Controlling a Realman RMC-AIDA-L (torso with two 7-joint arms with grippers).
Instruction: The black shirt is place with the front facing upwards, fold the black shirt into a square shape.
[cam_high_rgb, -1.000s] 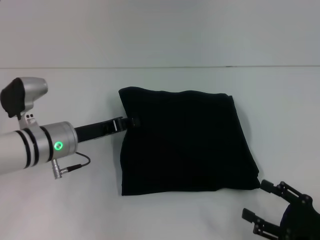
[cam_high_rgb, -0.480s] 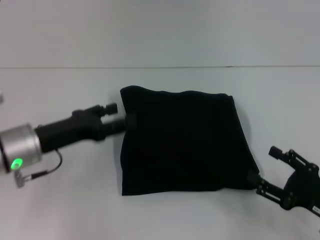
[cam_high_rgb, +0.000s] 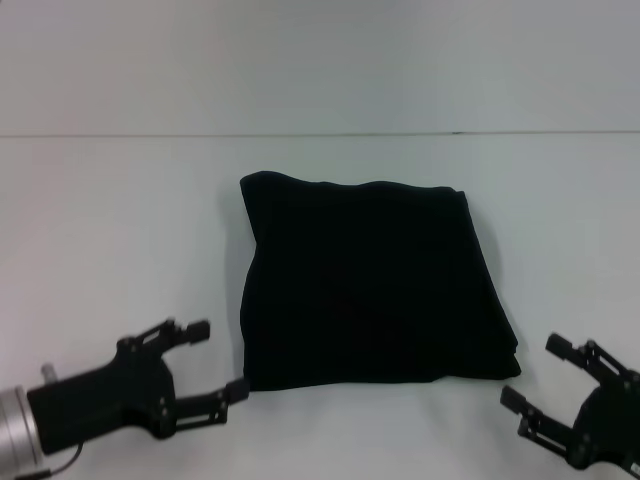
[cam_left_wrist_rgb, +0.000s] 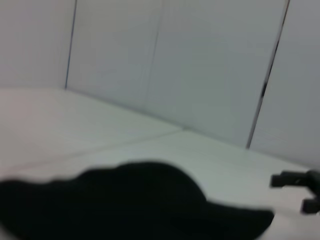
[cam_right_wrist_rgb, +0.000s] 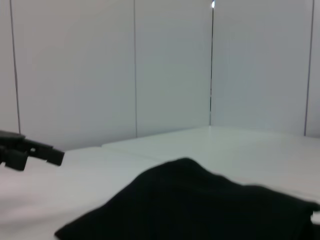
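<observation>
Fingers spread and empty, the left gripper (cam_high_rgb: 215, 361) hovers off the near-left corner of the black shirt (cam_high_rgb: 372, 285). The right gripper (cam_high_rgb: 538, 372), equally spread and empty, hovers off its near-right corner. Shirt lies folded roughly square, mid-tabletop (cam_high_rgb: 120, 230).

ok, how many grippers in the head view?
2. The left gripper is open near the near-left corner of the black shirt; the right gripper is open off its near-right corner.
</observation>
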